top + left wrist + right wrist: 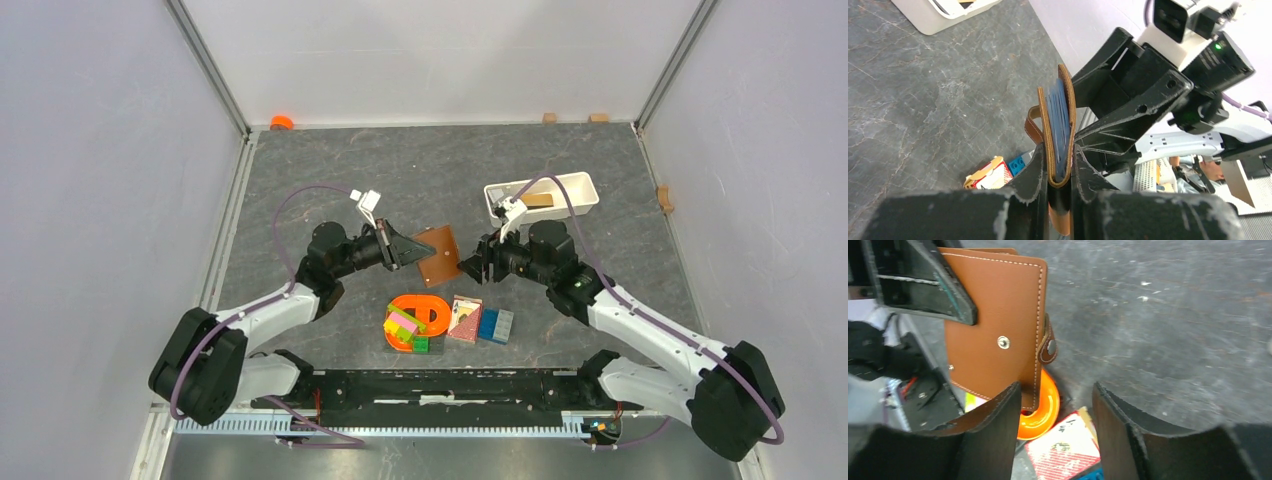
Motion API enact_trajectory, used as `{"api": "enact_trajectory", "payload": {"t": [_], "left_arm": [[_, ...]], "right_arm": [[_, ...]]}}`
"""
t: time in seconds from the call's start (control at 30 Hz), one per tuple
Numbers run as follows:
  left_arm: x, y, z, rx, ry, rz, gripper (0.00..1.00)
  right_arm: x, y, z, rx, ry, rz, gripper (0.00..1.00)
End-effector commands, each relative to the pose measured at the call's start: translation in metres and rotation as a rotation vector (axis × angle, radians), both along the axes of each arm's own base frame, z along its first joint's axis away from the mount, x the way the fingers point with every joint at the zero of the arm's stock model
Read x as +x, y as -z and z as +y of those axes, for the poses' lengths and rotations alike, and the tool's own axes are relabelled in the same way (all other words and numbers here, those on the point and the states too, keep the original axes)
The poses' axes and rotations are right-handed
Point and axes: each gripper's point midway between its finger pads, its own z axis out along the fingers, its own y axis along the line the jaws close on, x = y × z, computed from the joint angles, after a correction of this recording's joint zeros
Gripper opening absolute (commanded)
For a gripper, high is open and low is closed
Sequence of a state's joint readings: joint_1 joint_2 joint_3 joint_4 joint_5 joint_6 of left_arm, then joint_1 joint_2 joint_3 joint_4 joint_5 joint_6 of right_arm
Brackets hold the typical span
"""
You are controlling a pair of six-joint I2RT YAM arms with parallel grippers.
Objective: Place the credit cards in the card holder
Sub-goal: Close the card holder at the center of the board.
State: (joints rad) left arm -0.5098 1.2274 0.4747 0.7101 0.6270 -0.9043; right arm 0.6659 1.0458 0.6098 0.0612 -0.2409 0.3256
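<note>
- Step in hand: seating the credit cards (1059, 117) in the card holder (1069, 95); you see the bluish cards standing edge-on inside the brown fold, so the insertion looks largely made
- Left gripper (1059, 161): fingers narrow, pinching the card holder by one edge, cards within the fold; it appears lifted off the table (400, 170)
- Right gripper (1056, 390): fingers (998, 440) stand apart with nothing gripped between them; through the gap you see the holder's lower corner, and the orange ring (1044, 410) and the red card pack (1063, 450) lying below
- Card holder against the right fingers: its outer face and lower corner lie just beside one finger, the corner showing within the gap; you cannot tell whether they touch
- Strap (1049, 346): the snap tab hangs loose at the holder's free edge, unfastened
- Next move, as a judgement: you check that the cards sit fully down, then bring the right fingers onto the strap or the open leaf to close it; the left pinch needs to be firm, since a slack grip could let the cards slide out
</note>
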Motion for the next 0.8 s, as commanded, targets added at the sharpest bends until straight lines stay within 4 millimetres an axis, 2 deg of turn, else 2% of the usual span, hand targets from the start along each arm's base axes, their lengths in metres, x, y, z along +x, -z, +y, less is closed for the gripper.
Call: {"api": "enact_trajectory", "payload": {"t": [0.0,0.13,0.23,0.37,0.5,0.57,0.67,0.77], "left_arm": [[-0.021,-0.043,-0.001,-0.139,0.096,-0.139,0.03],[-0.024,-0.046,0.0,-0.162,0.094,-0.151,0.03],[-0.026,-0.049,0.0,-0.171,0.102,-0.165,0.04],[-0.033,-0.055,-0.001,-0.2,0.138,-0.177,0.07],[-0.036,-0.053,-0.003,-0.209,0.16,-0.162,0.19],[-0.036,-0.048,-0.005,-0.196,0.153,-0.145,0.31],[-0.037,-0.041,-0.009,-0.172,0.151,-0.135,0.39],[-0.037,-0.038,-0.014,-0.161,0.149,-0.127,0.42]], "right_arm": [[-0.031,-0.036,0.028,0.238,-0.208,0.029,0.55],[-0.041,-0.036,0.034,0.287,-0.259,0.06,0.45],[-0.044,-0.034,0.036,0.306,-0.273,0.081,0.42],[-0.048,-0.035,0.04,0.346,-0.302,0.103,0.33],[-0.05,-0.04,0.043,0.391,-0.31,0.111,0.2],[-0.049,-0.04,0.043,0.391,-0.301,0.111,0.16],[-0.046,-0.039,0.042,0.389,-0.291,0.11,0.11],[-0.043,-0.033,0.042,0.377,-0.272,0.119,0.05]]}}
